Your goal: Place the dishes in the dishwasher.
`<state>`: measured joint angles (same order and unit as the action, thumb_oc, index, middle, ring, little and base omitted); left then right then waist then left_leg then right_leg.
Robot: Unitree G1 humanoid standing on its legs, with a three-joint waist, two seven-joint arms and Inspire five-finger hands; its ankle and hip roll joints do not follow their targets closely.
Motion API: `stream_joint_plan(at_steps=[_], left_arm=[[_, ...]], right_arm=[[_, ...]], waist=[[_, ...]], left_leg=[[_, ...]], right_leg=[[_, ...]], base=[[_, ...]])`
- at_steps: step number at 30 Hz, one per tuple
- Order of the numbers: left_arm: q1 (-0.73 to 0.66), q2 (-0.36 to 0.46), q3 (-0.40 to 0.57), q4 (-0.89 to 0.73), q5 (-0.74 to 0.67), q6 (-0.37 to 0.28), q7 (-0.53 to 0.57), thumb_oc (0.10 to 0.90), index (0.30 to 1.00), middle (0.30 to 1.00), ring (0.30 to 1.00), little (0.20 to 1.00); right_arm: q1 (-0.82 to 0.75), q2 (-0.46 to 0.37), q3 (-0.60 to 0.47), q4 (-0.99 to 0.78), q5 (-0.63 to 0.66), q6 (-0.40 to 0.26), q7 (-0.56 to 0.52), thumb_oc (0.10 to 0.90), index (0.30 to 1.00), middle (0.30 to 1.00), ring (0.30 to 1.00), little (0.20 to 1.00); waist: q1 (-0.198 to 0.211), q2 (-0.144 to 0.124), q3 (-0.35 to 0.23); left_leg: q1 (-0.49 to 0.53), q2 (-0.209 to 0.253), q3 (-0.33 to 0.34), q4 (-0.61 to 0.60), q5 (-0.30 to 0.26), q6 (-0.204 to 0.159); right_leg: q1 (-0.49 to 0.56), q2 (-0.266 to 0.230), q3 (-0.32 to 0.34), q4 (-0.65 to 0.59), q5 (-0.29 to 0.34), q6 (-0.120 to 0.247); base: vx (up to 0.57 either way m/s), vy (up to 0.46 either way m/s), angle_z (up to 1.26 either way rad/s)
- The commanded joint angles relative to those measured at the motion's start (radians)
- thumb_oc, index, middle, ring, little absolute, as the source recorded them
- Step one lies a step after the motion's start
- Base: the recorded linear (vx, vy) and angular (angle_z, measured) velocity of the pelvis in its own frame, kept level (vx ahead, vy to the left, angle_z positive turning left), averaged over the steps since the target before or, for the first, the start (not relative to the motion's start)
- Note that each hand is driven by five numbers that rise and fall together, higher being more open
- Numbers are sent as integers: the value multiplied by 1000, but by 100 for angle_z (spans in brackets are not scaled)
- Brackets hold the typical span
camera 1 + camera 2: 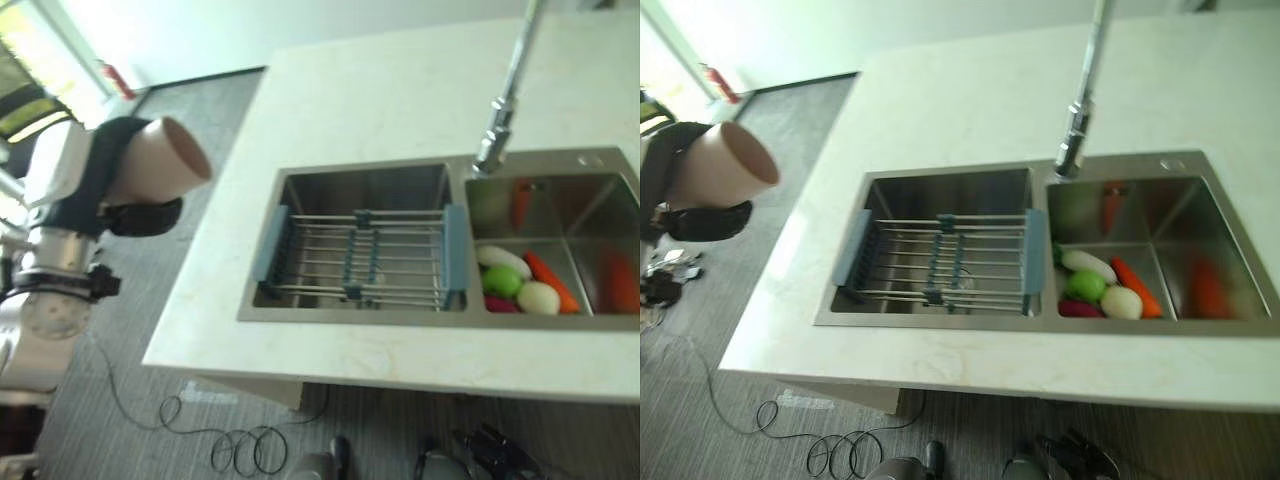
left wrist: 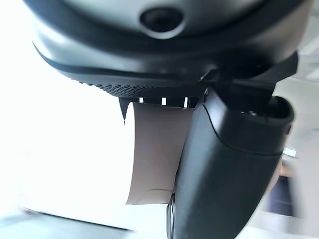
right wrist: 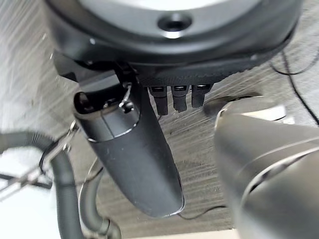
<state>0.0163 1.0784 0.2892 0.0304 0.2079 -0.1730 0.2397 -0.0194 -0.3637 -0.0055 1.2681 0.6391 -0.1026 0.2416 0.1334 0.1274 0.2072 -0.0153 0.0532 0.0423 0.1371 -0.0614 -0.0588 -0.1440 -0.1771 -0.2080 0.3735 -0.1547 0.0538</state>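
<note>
Left hand (image 1: 140,215) curls around a beige cup (image 1: 160,160), its base hidden; right hand (image 3: 149,149) hangs relaxed, fingers largely cut off.

- The pale pink cup (image 1: 165,160) is partly covered by the left hand (image 1: 120,190) curled round it; its base is hidden.
- In the left wrist view, the cup's wall (image 2: 154,154) is overlapped by the dark thumb (image 2: 224,169).
- The chrome tap (image 1: 1080,100) is cut off at the top edge.
- The blurred orange thing (image 1: 620,280) at the steel sink's (image 1: 300,315) right end cannot be identified.
- The right hand's fingers (image 3: 179,97) are seen only as short stubs.
</note>
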Motion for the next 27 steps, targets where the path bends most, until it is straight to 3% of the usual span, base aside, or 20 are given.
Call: stream_joint_plan(at_steps=[1,6,10,11,14,15,19,22,24,25,26,27], left_arm=[[-88,118,139,8,-52,14,129,400,300,300,300,300],[68,121,281,130,-157,-35,139,400,300,300,300,300],[101,78,305,194,-205,-122,134,400,300,300,300,300],[106,63,300,202,-212,-128,136,400,300,300,300,300],[114,30,288,231,-227,-153,131,400,300,300,300,300],[110,24,281,227,-237,-160,126,400,300,300,300,300],[85,24,256,203,-236,-156,78,400,300,300,300,300],[53,37,226,159,-210,-154,64,400,300,300,300,300],[37,37,206,115,-205,-151,53,400,300,300,300,300],[29,36,196,94,-212,-153,34,400,300,300,300,300],[8,39,148,51,-232,-176,-21,400,300,300,300,300],[-30,36,101,35,-243,-212,-50,400,300,300,300,300]], right_arm=[[-4,-26,-11,-15,-43,13,13,800,900,900,900,900],[-8,-36,1,-6,-108,34,5,800,900,900,900,900],[-6,-38,-24,6,-16,35,-22,800,900,900,900,900],[-7,-35,-28,5,-13,31,-24,800,900,900,900,900],[-12,-29,-36,4,-6,15,-34,800,900,900,900,900],[-16,-30,-44,6,9,12,-44,800,900,900,900,900],[-22,-26,-88,22,31,21,-69,800,900,900,900,900],[-23,-7,-94,20,-31,13,-61,800,900,900,900,900],[-22,9,-71,8,-144,-21,-49,800,900,900,900,900],[-23,15,-55,0,-179,-38,-47,800,900,900,900,900],[-27,28,-21,-19,-187,-66,-41,800,900,900,900,900],[-23,28,-13,-33,-150,-64,-44,800,900,900,900,900]], waist=[[-19,8,-16],[16,36,-2],[14,19,12],[14,6,12],[17,-21,18],[20,-23,15],[16,-27,6],[33,-39,13],[44,-44,17],[46,-43,21],[33,-35,25],[4,-29,30]], left_leg=[[-94,40,-24,163,-110,-22],[-152,86,-2,163,-57,-65],[-125,104,87,163,-50,-51],[-97,99,84,163,-75,-51],[-51,85,97,163,-73,-32],[-46,73,98,163,-111,-21],[-15,33,98,163,-164,8],[-9,-7,115,163,-167,44],[-6,-36,104,163,-182,68],[-5,-49,96,163,-186,78],[-5,-65,55,163,-191,104],[-6,-76,1,163,-196,119]], right_leg=[[103,-26,-40,-73,-120,37],[141,-18,-128,-73,-139,26],[153,-58,-209,-73,-113,27],[162,-67,-196,-73,-125,33],[151,-103,-197,-73,-95,39],[144,-118,-197,-73,-81,51],[132,-170,-181,-73,-28,112],[136,-231,-193,-73,36,126],[148,-256,-184,-73,55,127],[156,-262,-174,-73,60,123],[173,-232,-114,-73,62,105],[176,-161,-45,-73,24,94]], base=[[47,-39,43],[-86,-22,79],[-234,90,125],[-135,169,144],[-215,288,83],[-227,455,39],[-129,399,57],[-99,327,38],[-35,325,21],[-11,444,22],[43,418,63],[137,432,134]])
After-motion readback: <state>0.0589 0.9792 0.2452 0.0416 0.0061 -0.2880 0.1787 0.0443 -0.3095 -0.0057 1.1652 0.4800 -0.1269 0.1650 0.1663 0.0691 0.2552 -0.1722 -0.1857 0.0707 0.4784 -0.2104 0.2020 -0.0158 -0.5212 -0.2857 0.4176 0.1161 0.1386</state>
